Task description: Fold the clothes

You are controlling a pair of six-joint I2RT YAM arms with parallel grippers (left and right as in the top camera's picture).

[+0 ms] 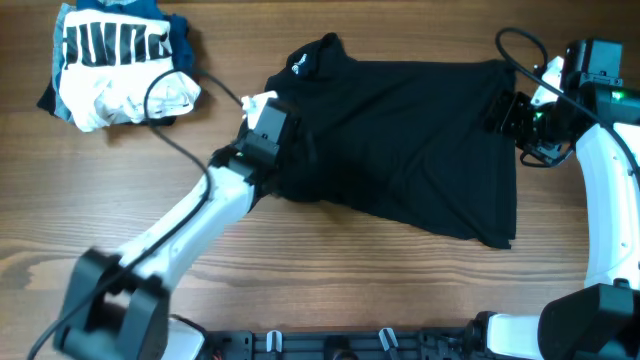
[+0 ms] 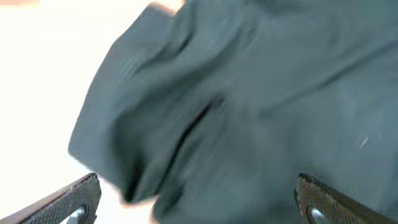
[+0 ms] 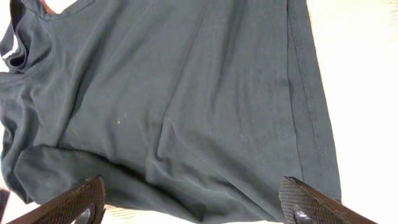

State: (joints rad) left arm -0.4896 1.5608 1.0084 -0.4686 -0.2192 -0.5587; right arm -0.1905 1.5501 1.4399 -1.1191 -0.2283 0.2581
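Little to read anywhere. On the black shirt (image 1: 400, 140), only a small white logo (image 1: 297, 68) by the collar, too small from overhead to make out. On the bundle of white and blue garments (image 1: 115, 65), at the far left corner of the wooden table (image 1: 400, 300), bold black-and-white stripes, letter-like yet not legible. Shirt spread across the middle and right of the table, collar end to the left, hem to the right, well apart from the bundle. Shown only from overhead: both arms at once, with the left gripper (image 1: 283, 140) at the shirt's left edge just below the collar, the right gripper (image 1: 508, 112) over the right edge, and a black cable (image 1: 170, 135) looping from beside the bundle toward the left arm. Shown only from the right wrist: the stitched hem seam (image 3: 298, 93) running down the fabric, soft creases, the collar opening (image 3: 18, 37) at upper left, and the right fingers (image 3: 81, 199) spread wide with nothing pinched between them. From the left wrist, blurred: a bunched fold of dark cloth against the bright table, with the left fingers (image 2: 74, 199) likewise spread wide and gripping nothing.
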